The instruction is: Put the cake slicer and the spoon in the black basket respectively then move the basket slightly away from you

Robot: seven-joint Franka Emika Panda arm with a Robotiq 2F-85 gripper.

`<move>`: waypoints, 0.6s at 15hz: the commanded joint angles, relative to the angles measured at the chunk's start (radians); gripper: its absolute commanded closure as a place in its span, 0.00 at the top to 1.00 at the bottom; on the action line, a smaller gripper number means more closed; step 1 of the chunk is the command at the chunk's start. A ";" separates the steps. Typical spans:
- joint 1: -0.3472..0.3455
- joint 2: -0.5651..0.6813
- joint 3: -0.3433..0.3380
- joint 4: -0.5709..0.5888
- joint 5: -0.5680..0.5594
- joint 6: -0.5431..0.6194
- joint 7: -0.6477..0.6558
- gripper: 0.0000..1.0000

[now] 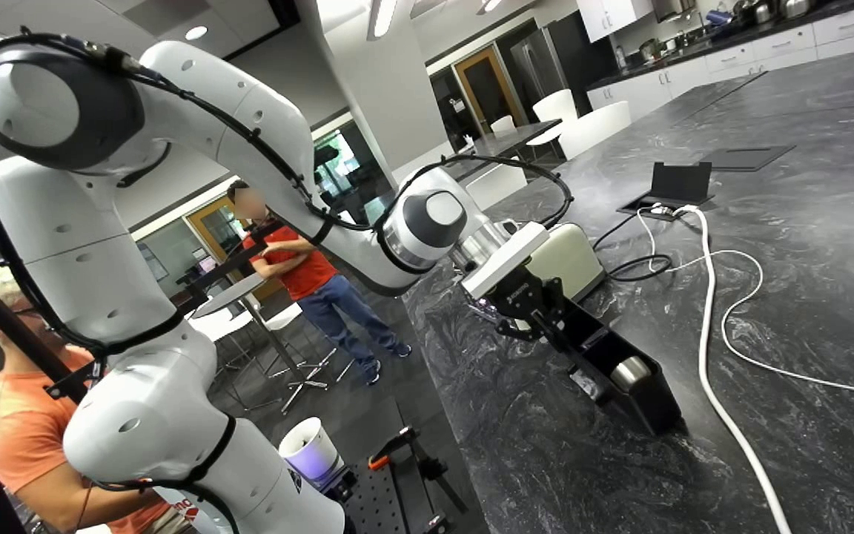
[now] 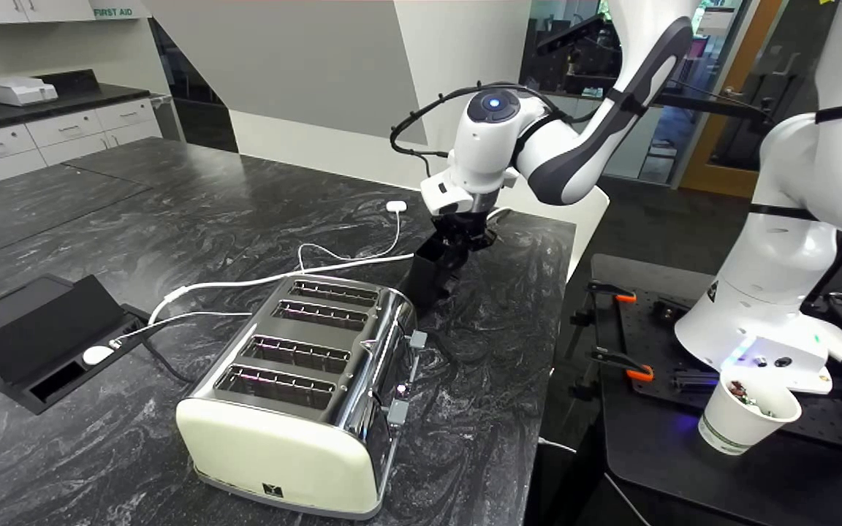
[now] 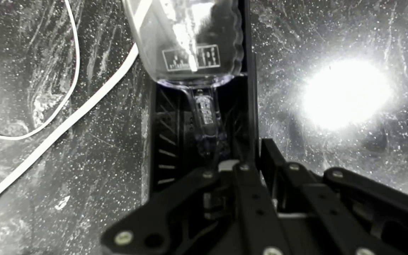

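The black basket (image 1: 646,404) stands on the dark counter, also in the other exterior view (image 2: 425,281) and the wrist view (image 3: 152,148). My gripper (image 3: 254,159) straddles the basket's right-hand wall in the wrist view. One finger is inside and one outside, close against the wall. The gripper also shows in both exterior views (image 1: 559,335) (image 2: 457,252). A clear, shiny utensil (image 3: 190,42) with a broad head lies in the basket, narrow handle towards the gripper. A rounded silver piece (image 1: 630,372) shows inside the basket. I cannot tell which is the cake slicer or spoon.
A cream toaster (image 2: 282,438) stands close to the basket, behind the gripper in an exterior view (image 1: 564,259). A thick white cable (image 1: 709,356) runs beside the basket, also in the wrist view (image 3: 69,120). An open black outlet hatch (image 2: 48,336) is on the counter.
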 commanded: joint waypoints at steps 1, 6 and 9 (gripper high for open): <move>0.014 0.055 0.005 0.056 -0.092 -0.049 0.081 0.03; 0.014 0.093 0.023 0.081 -0.130 -0.068 0.119 0.03; 0.012 0.088 0.028 0.085 -0.123 -0.070 0.120 0.41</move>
